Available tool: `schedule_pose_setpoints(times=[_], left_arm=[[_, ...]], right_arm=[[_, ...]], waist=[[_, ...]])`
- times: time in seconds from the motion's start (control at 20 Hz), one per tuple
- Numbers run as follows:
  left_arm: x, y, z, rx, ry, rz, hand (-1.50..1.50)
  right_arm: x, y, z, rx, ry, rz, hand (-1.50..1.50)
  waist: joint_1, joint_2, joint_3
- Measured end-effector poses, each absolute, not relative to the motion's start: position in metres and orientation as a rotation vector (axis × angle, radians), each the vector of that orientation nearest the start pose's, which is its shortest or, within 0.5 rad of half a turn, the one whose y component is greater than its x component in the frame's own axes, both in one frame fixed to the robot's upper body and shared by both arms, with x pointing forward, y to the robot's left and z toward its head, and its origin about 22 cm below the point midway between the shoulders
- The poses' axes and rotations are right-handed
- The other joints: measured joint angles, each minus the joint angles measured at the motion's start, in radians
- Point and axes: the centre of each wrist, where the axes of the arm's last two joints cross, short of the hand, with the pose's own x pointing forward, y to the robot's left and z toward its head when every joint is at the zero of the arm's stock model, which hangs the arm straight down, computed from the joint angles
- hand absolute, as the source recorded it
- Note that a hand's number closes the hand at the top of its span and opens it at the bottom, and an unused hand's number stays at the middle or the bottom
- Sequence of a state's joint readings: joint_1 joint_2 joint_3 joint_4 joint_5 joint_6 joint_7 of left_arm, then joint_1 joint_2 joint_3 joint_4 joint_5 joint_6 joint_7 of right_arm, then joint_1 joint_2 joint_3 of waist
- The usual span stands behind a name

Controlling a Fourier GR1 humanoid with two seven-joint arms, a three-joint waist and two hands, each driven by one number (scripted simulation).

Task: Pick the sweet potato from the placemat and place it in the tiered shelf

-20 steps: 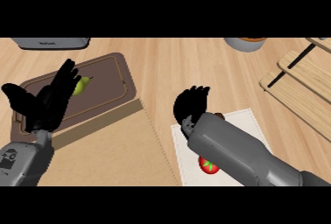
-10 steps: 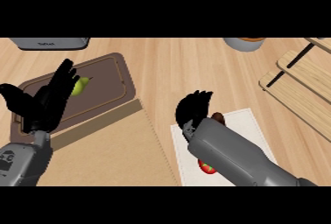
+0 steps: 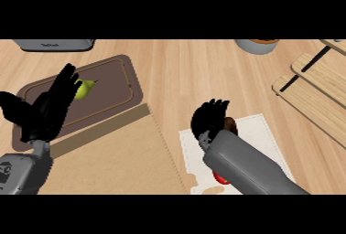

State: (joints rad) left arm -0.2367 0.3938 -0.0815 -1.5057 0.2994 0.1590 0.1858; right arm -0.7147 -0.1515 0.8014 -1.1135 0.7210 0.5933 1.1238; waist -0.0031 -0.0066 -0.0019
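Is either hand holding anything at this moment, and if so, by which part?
It cannot be told for sure. The right hand is curled over the sweet potato on the placemat, hiding any contact. The left hand is open, holding nothing.

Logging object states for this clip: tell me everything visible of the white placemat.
The white placemat lies flat on the wooden counter, at lower right, left of the tiered shelf. It looks like thin cloth, roughly rectangular. The right robot hand and forearm cover its middle; a brown sweet potato and a red item lie on it.
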Motion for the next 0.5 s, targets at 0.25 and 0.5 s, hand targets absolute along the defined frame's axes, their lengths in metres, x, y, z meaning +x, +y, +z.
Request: schedule_pose_setpoints(times=[0.25,0.5], left_arm=[[0.294,0.272,0.065,0.085,-1.522,-0.043,0.0],[0.3,0.277,0.066,0.091,-1.524,-0.047,0.0]], right_arm=[[0.318,-0.066,0.036,-1.151,-0.39,1.595,-1.5],[0.318,-0.075,0.025,-1.147,-0.351,1.579,-1.5]], waist=[[0.0,0.001,0.0],[0.0,0.001,-0.002]])
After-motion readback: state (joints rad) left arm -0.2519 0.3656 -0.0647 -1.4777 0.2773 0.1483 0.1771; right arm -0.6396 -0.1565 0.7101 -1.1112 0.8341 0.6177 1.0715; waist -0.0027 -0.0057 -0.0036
